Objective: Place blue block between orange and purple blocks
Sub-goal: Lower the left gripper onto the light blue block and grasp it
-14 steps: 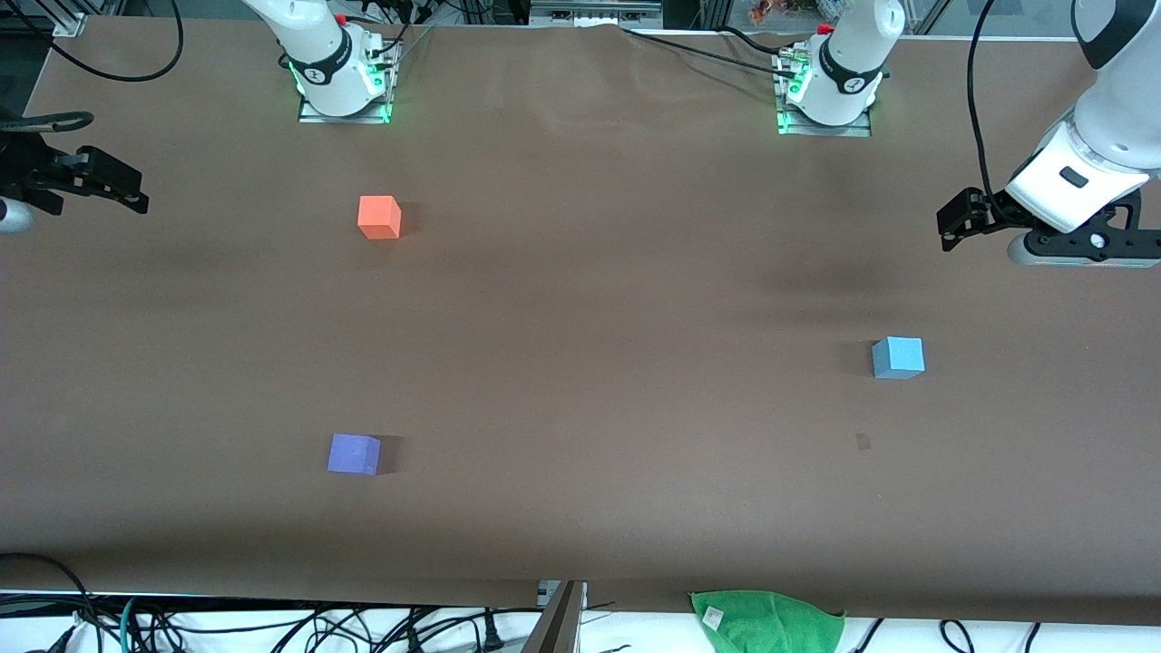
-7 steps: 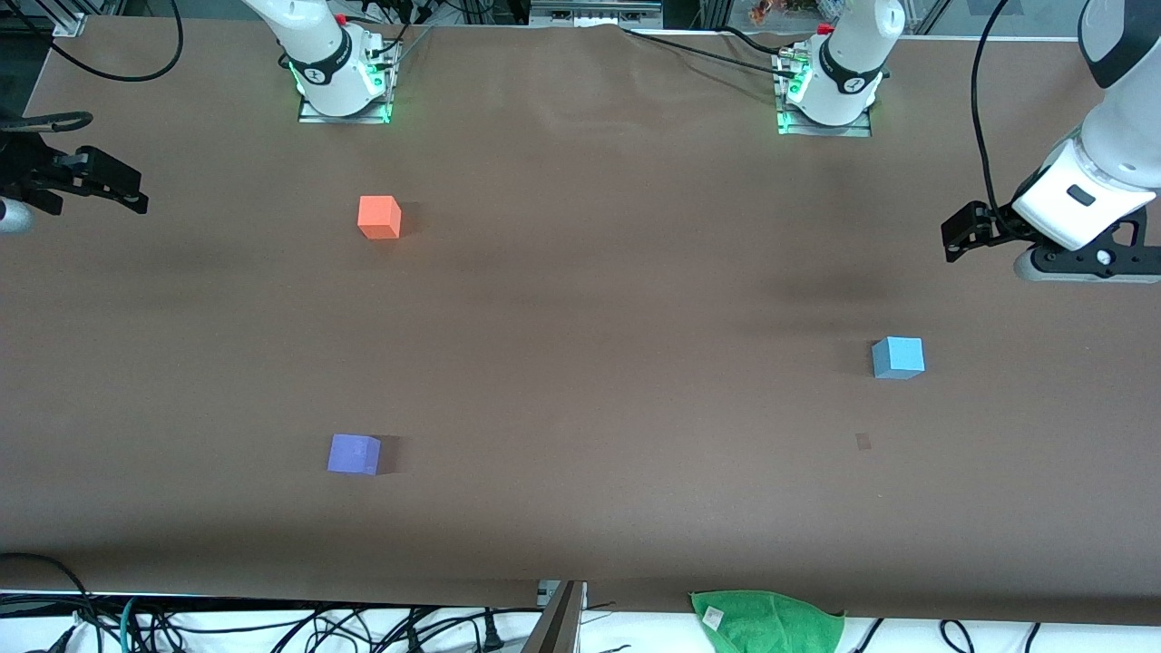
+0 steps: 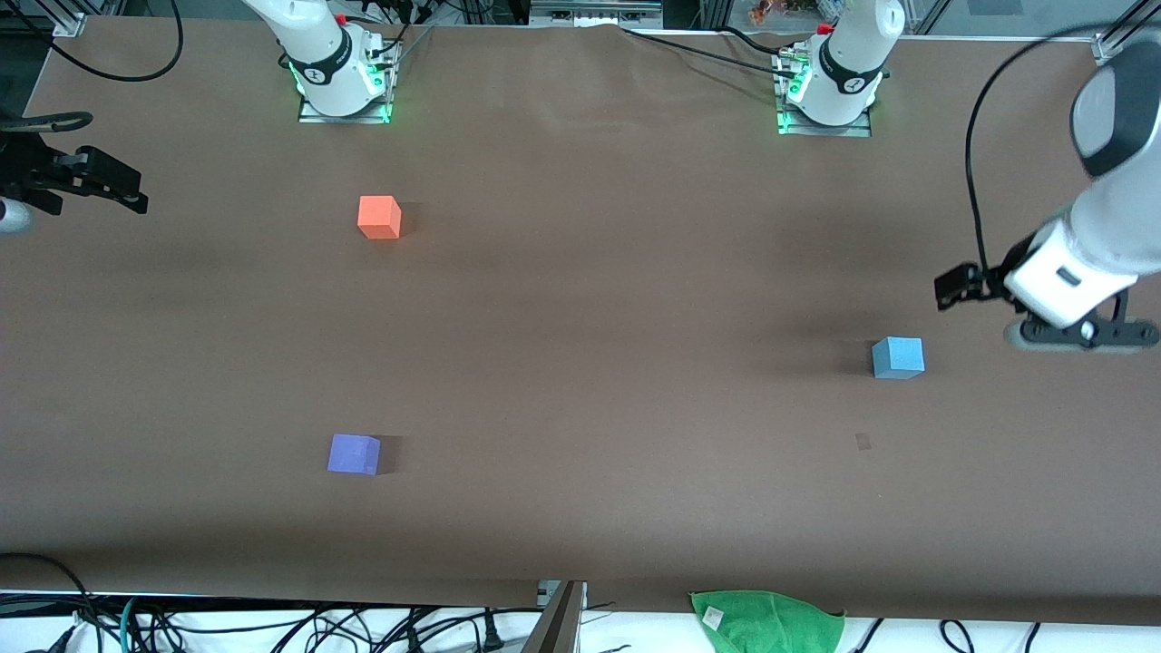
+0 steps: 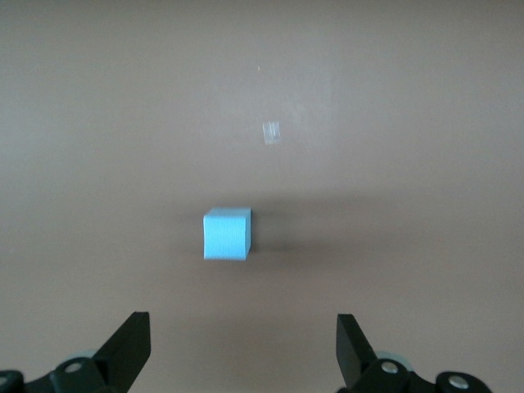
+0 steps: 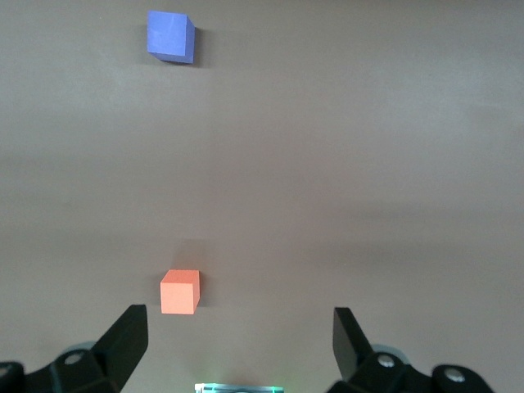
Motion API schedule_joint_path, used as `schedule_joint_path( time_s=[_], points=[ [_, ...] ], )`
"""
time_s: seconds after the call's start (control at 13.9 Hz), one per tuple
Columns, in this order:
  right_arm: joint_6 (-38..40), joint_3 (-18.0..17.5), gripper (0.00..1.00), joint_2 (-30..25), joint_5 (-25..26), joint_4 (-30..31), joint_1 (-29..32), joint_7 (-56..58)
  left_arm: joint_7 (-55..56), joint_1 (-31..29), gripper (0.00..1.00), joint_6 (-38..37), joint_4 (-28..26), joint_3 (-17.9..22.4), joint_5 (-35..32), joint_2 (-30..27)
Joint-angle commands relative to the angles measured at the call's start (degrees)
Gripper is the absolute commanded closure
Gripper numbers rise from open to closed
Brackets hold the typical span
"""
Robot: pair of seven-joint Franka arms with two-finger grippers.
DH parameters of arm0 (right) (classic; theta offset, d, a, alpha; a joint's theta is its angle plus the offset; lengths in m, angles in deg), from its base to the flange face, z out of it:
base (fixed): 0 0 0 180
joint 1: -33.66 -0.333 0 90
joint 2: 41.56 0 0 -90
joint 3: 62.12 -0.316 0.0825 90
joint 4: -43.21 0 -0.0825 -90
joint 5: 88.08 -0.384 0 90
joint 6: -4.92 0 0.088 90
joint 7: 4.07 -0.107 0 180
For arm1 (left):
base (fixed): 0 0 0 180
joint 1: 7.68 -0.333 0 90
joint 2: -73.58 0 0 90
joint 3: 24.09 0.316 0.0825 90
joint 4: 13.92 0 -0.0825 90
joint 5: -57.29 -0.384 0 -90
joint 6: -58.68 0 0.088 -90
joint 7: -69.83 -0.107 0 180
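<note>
Hovering over the brown surface at the left arm's end, the left gripper hangs above bare ground just beside the blue block, which sits toward that end and nearer the front camera than the orange block. The purple block lies well apart at the right arm's end, nearer the camera than the orange one, with open ground between the two where the blue cube belongs. The right gripper waits over the surface's edge at the right arm's end.

From the left wrist, the blue block shows ahead of the left gripper, whose jaws stand wide apart with nothing between them. The cube rests flat on one face and has no long axis; its side faces look roughly square to the jaws. It appears light, rigid and matte, so a grip on two opposite side faces, centred, should hold without slipping.

From the right wrist, the right gripper has its jaws spread and empty, with the orange block close ahead and the purple block well away.
</note>
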Motion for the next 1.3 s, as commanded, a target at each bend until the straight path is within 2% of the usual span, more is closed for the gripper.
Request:
schedule_joint_path(
  time_s=[0.0,0.43,0.72,0.86,1.01,1.22],
  points=[
    [0.04,0.26,0.0,-0.36,-0.31,-0.08,0.04,0.72,-1.52,-1.94,0.0,3.18,3.82,0.18,0.54,7.14],
    [-0.05,0.17,0.0,-0.36,-0.31,-0.08,0.04,0.72,-1.78,-4.41,0.0,1.69,-1.18,0.19,0.45,16.19],
    [-0.05,0.17,0.0,-0.36,-0.31,-0.08,0.04,0.72,-8.9,-5.82,0.0,4.76,-3.03,0.27,-1.38,19.2],
    [-0.05,0.17,0.0,-0.36,-0.31,-0.08,0.04,0.72,-8.9,-5.65,0.0,10.1,-7.32,0.19,-2.79,18.58],
    [-0.05,0.17,0.0,-0.36,-0.31,-0.08,0.13,0.72,-9.25,-6.61,0.0,18.53,-11.98,0.19,-5.42,18.58],
    [0.04,0.26,0.0,-0.36,-0.31,-0.08,0.13,0.72,-8.99,-6.79,0.0,26.46,-17.44,0.19,-5.87,18.67]
  ],
)
